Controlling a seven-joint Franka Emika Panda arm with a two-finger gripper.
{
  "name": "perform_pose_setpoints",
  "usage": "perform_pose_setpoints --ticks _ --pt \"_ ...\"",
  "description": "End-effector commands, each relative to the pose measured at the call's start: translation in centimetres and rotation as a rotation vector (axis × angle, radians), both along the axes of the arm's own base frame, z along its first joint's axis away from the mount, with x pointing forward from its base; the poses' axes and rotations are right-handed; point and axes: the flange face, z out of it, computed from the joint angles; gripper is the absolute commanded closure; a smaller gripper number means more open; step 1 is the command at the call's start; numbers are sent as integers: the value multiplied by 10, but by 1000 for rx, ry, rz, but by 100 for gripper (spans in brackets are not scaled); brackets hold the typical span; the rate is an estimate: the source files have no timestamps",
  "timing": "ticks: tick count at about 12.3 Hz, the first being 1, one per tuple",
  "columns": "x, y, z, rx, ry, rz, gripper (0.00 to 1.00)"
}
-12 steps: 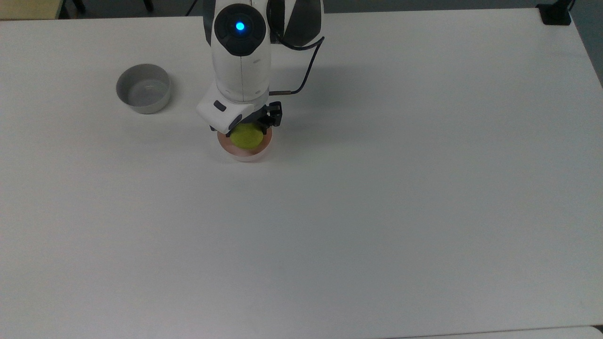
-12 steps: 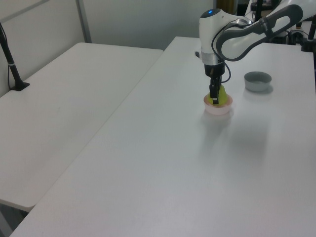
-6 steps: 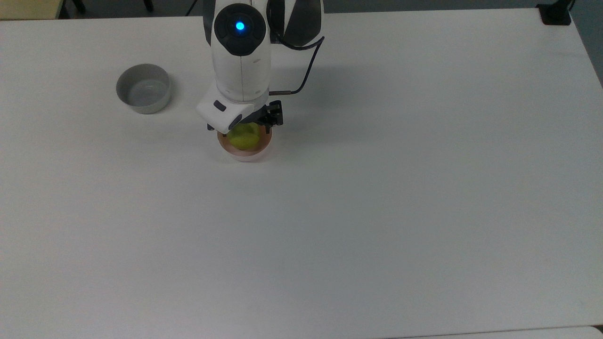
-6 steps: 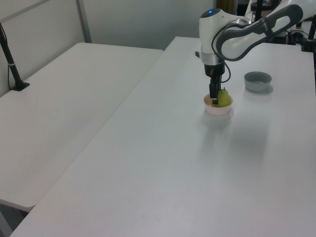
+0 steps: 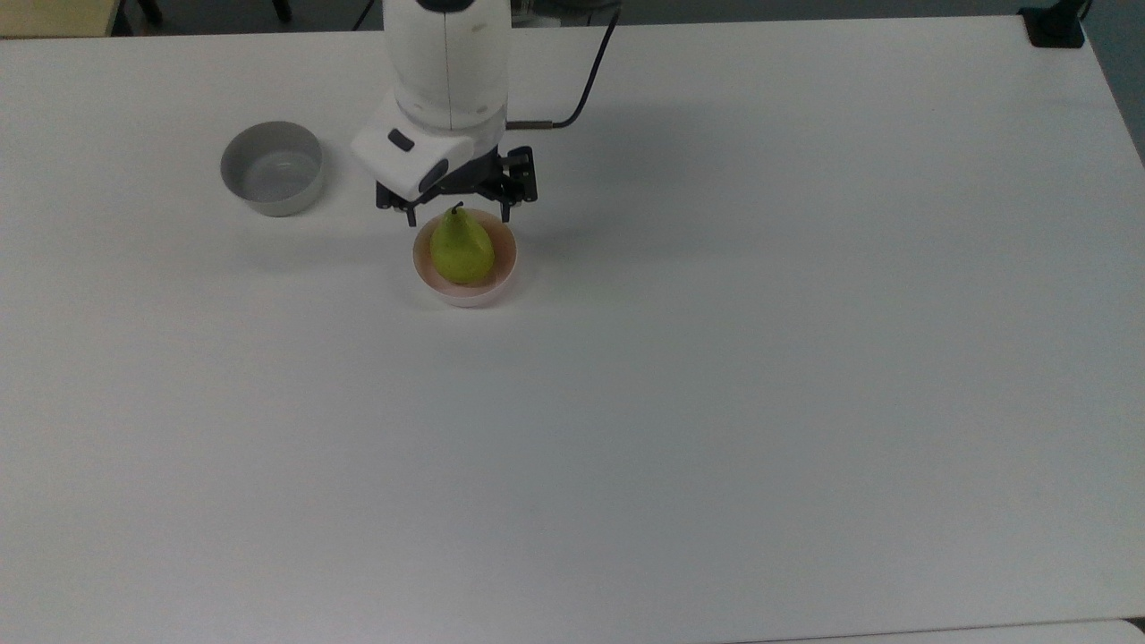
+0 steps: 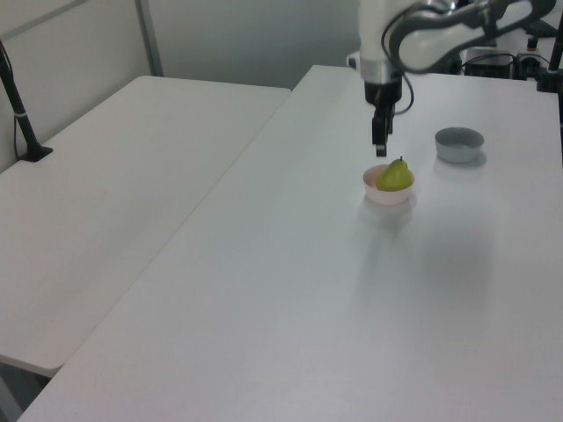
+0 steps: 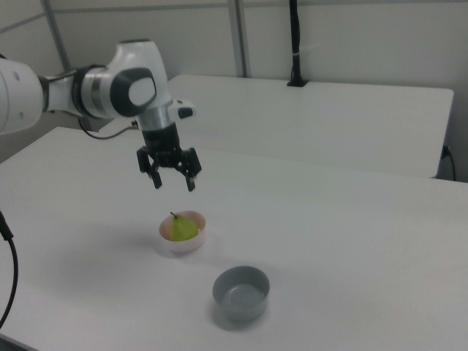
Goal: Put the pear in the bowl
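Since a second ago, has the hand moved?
Yes. The hand has risen off the pear and now hangs open above the pink bowl, clear of its rim.

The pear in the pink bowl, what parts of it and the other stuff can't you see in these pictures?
- The pear's underside: the pink bowl's wall hides it in all three views.
- The pink bowl's floor: covered by the pear in the top view.
- The robot arm's upper part: cut off by the top view's upper edge.
- The grey bowl's contents: nothing hidden; the top view shows it empty.
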Motion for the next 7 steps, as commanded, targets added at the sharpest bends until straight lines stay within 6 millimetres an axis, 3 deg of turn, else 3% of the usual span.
perform_pose_setpoints --ticks 1,4,7 --pt "-12 7 61 3 -25 -58 0" --pt "-44 1 123 6 -38 -74 0" --pt "-62 -6 147 12 -27 -93 0"
